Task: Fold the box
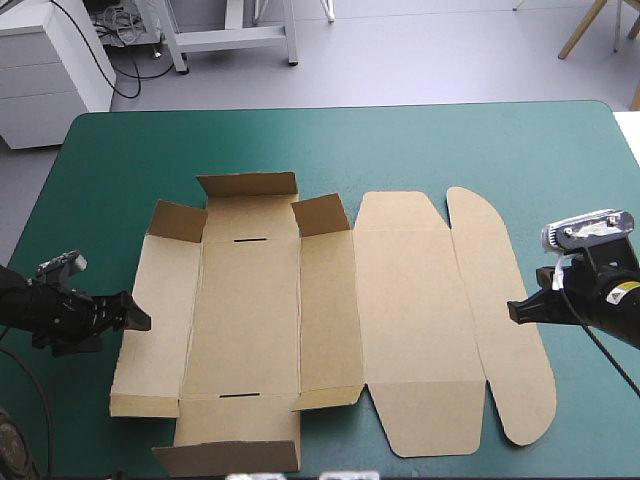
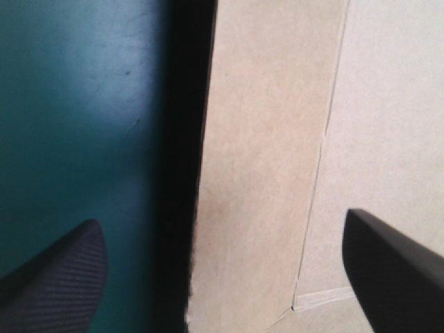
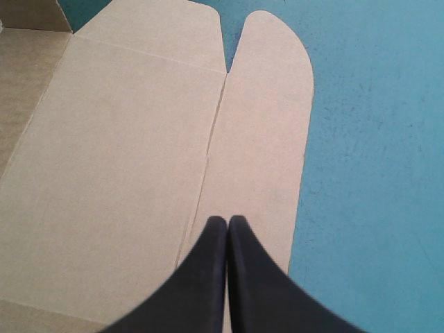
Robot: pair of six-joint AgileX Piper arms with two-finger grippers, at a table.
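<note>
Box (image 1: 250, 320) — brown board, mostly flat, rounded flap (image 1: 500, 310); left fingers (image 2: 55, 284) spread, right fingers (image 3: 208, 277) pressed together.

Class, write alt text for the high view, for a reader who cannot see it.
A brown box lies unfolded on the teal-green table, with flaps on its left half raised. The left gripper and right gripper point at its side edges.
</note>
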